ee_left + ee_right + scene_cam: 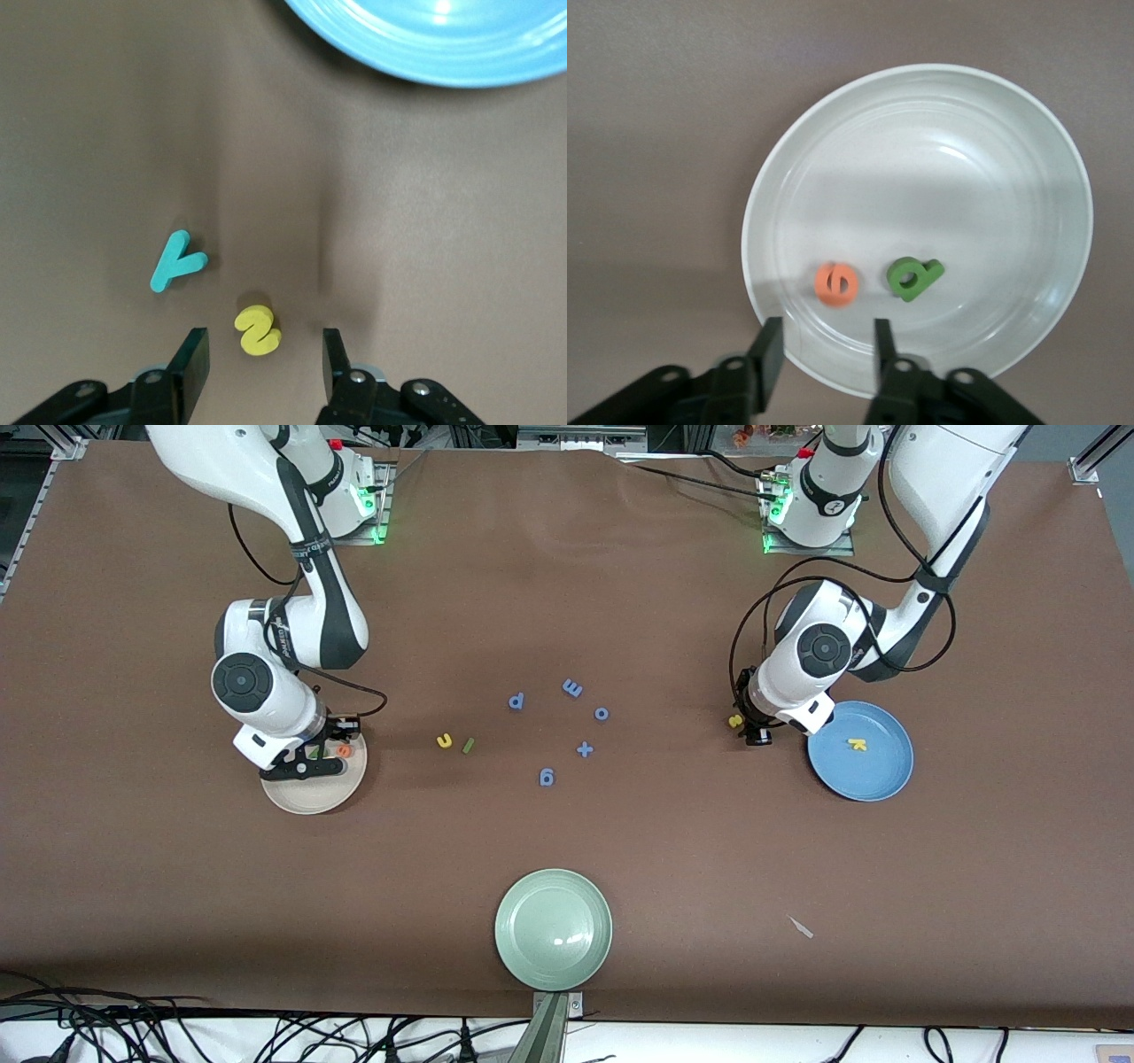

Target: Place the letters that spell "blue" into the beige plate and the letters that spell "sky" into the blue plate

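Yellow s (257, 330): light, soft foam; pinch across flat sides.
Left gripper (264, 363): over s, jaws apart, empty; teal y (176, 260) at ten o'clock.
Right gripper (822, 354): over beige plate (1028, 159), jaws apart, empty.

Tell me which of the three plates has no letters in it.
The pale green plate, nearest the front camera. The beige plate holds two letters, and the blue plate holds a yellow one.

The table (567, 602) has a matt brown cover – it looks like cloth, slightly wrinkled at twelve o'clock. The blue plate (873, 766), the beige plate (992, 177) and the pale green plate (554, 930) look smooth and glossy. The yellow s (257, 330) and teal y (175, 261) look like matt foam.
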Robot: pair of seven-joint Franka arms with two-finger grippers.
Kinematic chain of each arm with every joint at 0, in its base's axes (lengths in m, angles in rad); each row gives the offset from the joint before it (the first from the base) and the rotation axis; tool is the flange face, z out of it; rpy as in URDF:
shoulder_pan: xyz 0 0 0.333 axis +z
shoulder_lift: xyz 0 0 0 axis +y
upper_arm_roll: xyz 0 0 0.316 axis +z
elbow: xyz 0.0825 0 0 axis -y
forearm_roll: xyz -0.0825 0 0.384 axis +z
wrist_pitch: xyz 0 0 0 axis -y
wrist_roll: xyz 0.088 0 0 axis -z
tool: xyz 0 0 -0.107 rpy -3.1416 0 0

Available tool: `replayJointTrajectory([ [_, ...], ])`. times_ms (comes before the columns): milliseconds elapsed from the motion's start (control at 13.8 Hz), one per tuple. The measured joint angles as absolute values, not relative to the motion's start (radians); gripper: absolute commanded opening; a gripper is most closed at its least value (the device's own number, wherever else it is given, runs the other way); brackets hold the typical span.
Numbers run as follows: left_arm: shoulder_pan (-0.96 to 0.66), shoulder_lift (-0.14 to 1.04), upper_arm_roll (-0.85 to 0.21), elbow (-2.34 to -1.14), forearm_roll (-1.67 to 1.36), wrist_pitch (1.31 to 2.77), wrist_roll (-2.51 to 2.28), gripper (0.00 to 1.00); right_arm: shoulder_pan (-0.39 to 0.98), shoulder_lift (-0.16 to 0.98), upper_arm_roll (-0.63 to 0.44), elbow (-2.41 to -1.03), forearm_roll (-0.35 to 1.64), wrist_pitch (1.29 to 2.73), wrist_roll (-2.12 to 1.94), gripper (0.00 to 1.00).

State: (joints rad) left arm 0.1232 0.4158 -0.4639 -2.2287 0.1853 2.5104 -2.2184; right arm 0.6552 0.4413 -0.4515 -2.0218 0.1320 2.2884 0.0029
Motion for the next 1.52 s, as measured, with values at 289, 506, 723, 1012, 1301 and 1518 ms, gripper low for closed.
replayJointTrajectory([
  [289, 0.128, 0.425, -0.460, -2.229, 0.186, 2.531, -2.292, 0.59, 0.662, 0.441, -0.437, -2.013, 0.212, 2.288, 0.013, 0.64],
  [506, 0.127, 0.437, -0.460, -2.230, 0.186, 2.548, -2.305, 0.58, 0.677, 0.441, -0.381, -1.997, 0.242, 2.289, 0.136, 0.64],
  [723, 0.125, 0.444, -0.460, -2.241, 0.204, 2.552, -2.314, 0.58, 0.691, 0.459, -0.308, -1.966, 0.243, 2.299, 0.297, 0.64],
  [1012, 0.124, 0.457, -0.461, -2.251, 0.300, 2.573, -2.412, 0.58, 0.696, 0.523, -0.257, -1.937, 0.245, 2.372, 0.399, 0.64],
  [1301, 0.123, 0.472, -0.462, -2.251, 0.353, 2.585, -2.468, 0.56, 0.724, 0.576, -0.246, -1.935, 0.246, 2.447, 0.457, 0.64],
  [1518, 0.124, 0.472, -0.462, -2.251, 0.353, 2.587, -2.470, 0.46, 0.734, 0.598, -0.246, -1.935, 0.246, 2.472, 0.466, 0.63],
])
